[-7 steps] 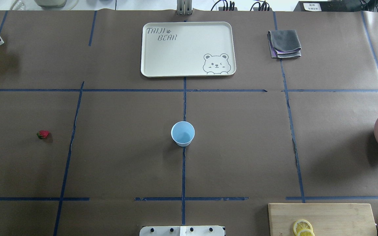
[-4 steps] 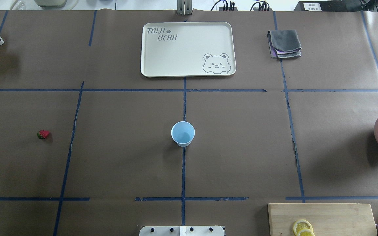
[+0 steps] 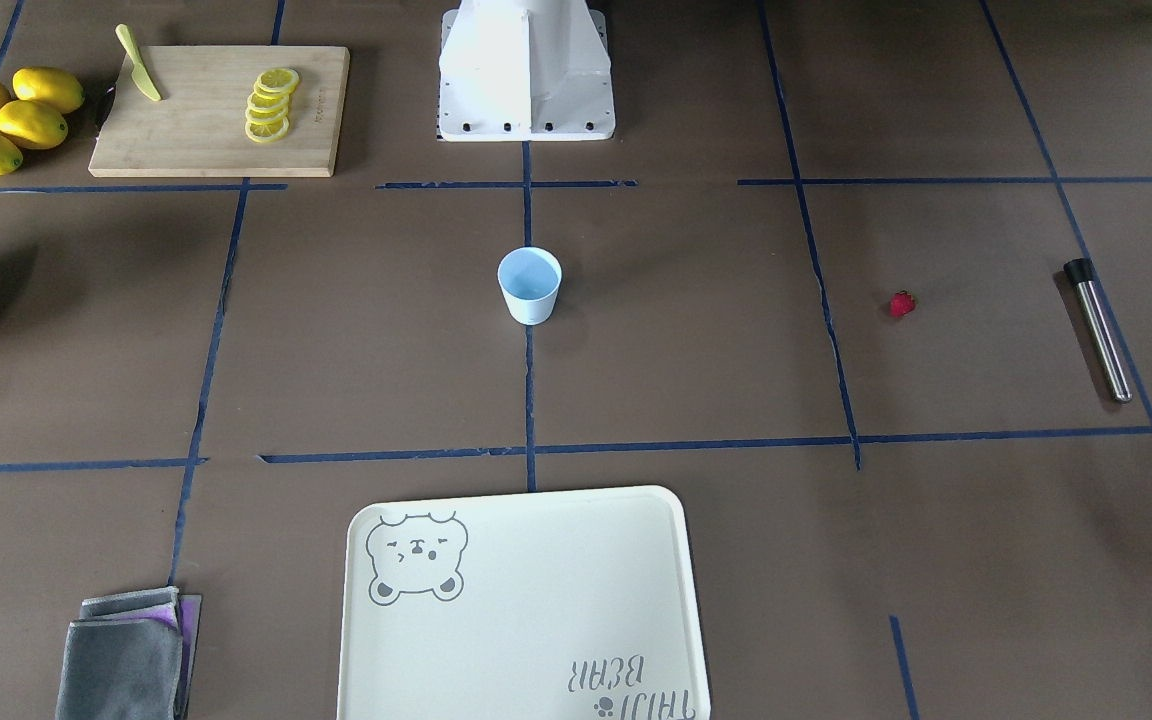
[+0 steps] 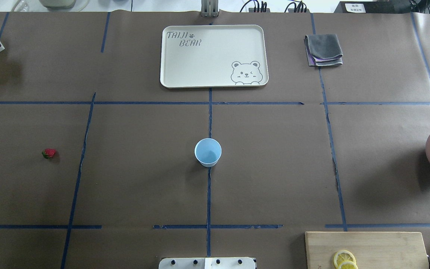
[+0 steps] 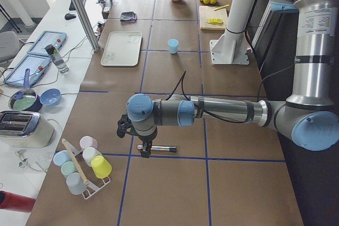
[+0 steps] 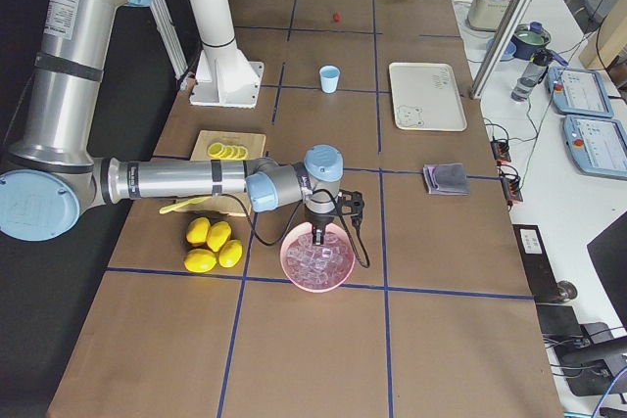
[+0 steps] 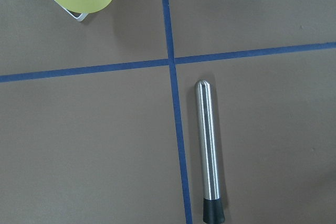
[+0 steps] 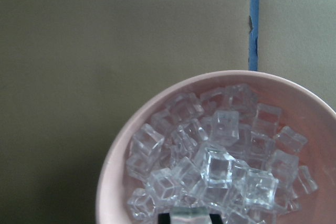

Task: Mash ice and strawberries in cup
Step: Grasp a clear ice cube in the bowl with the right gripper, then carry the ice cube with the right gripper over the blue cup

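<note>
The cup (image 4: 208,152) stands upright in the middle of the overhead view, on a blue tape line. It is a small, pale blue, tapered plastic one with a round rim, and its inside shows only its own blue bottom. The strawberry (image 4: 49,153), small, red and with a green top, lies on the brown paper at the left side of that view, well apart from the cup.

The ice cubes (image 8: 218,163) are piled in a round pink bowl (image 8: 113,182); they are clear, glassy and have soft edges. The right gripper (image 6: 318,237) points down into this bowl. At the lower edge of the right wrist view only a dark bit shows, but the fingers are closed on something, most likely an ice cube.

The left gripper (image 5: 145,151) hangs over a smooth metal rod (image 7: 208,145) with a black end cap, which lies flat beside a tape line. Its state cannot be told.

A cream tray (image 4: 170,56) with a bear drawing lies flat at the top centre. In the front-facing view, lemon slices (image 3: 269,105) rest on a wooden board (image 3: 206,120) at the upper left.
</note>
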